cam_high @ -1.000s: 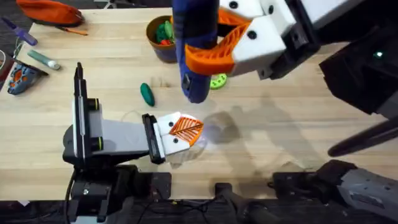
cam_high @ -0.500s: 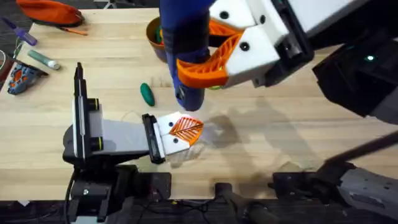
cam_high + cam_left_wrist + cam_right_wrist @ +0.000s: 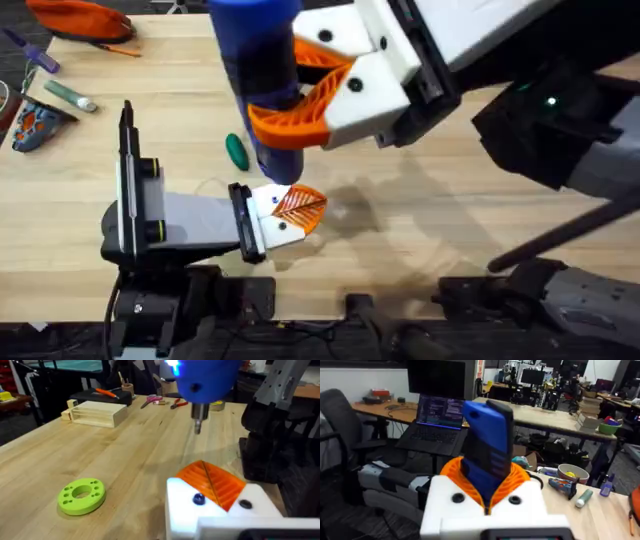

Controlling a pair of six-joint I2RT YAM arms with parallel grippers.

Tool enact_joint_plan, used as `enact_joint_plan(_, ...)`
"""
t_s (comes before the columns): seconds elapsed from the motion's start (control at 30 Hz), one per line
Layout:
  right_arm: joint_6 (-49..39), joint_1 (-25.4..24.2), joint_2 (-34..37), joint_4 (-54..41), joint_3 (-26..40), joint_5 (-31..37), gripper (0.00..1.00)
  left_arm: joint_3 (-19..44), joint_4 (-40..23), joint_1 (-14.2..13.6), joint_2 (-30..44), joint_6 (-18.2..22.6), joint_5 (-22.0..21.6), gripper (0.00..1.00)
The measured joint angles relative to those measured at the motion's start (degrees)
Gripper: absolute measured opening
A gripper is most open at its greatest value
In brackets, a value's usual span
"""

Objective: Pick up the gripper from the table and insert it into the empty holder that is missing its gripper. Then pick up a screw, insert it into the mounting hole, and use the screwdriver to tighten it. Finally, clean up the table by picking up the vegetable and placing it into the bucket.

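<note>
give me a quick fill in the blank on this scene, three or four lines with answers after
1. The bright blue pen-shaped screwdriver is held by the ____ gripper.
2. The small dark green toy vegetable lies on the ____.
3. In the left wrist view, the flat lime-green ring-shaped disc lies ____ on the wooden table.
4. The screwdriver's metal tip points ____.

Answers: right; table; flat; down

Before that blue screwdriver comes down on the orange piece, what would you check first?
1. Right end effector shut on the bright blue pen-shaped screwdriver: ok.
2. Orange ribbed wedge seated in the white plastic mount: ok.
3. Blue screw sits in the mount's face: ok.
4. Metal tip lined up over the screw: cannot tell.
5. Dark green toy vegetable in the bucket: not ok, on the table.
</note>
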Motion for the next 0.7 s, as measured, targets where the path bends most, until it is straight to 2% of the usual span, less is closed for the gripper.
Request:
enact_joint_plan(0.43, 1.62, 0.00, 0.02, 0.02, 0.39, 0.39, 0.022, 0.00, 0.00, 0.00, 0.00, 0.00, 0.01, 0.014)
enact_joint_plan(0.7, -0.15, 0.43, 4.26, 0.89, 0.61, -0.77, 0.022, 0.00, 0.00, 0.00, 0.00, 0.00, -0.01, 0.014)
